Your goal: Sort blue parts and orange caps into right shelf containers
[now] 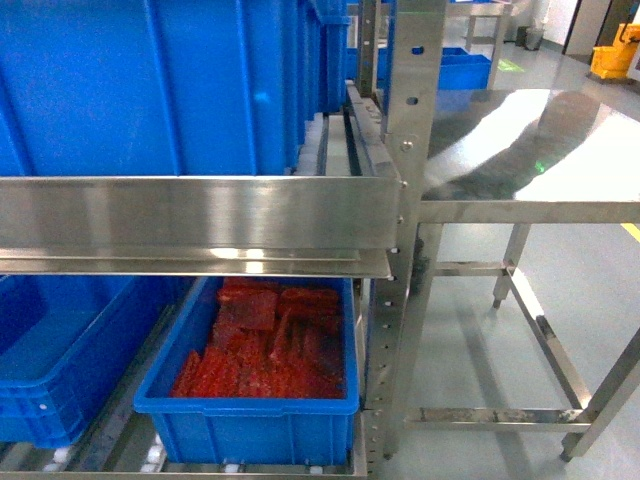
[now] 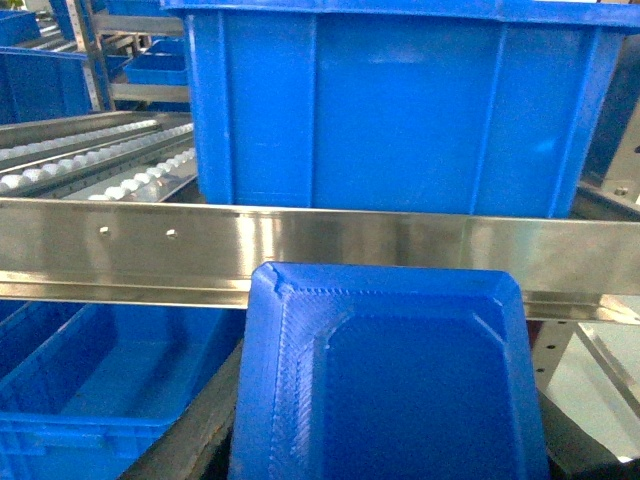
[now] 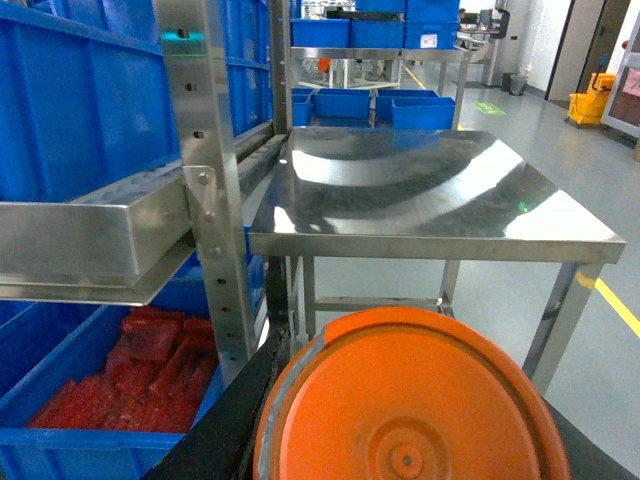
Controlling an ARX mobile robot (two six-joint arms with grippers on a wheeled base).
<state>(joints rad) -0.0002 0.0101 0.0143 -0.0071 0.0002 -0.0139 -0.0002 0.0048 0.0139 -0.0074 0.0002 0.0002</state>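
Right wrist view: orange cap [image 3: 410, 400] fills the foreground (no legible lettering).

Steel shelf rack with blue bins, beside a steel table

A large blue bin [image 1: 150, 85] sits above the rack's front rail [image 1: 200, 215]. Below that rail, a blue bin [image 1: 255, 410] holds red pieces [image 1: 265, 345], with another blue bin [image 1: 60, 350] to its left. Right of the rail stands a steel table [image 1: 540, 150]; a yellow mop bucket [image 1: 615, 52] is far beyond.
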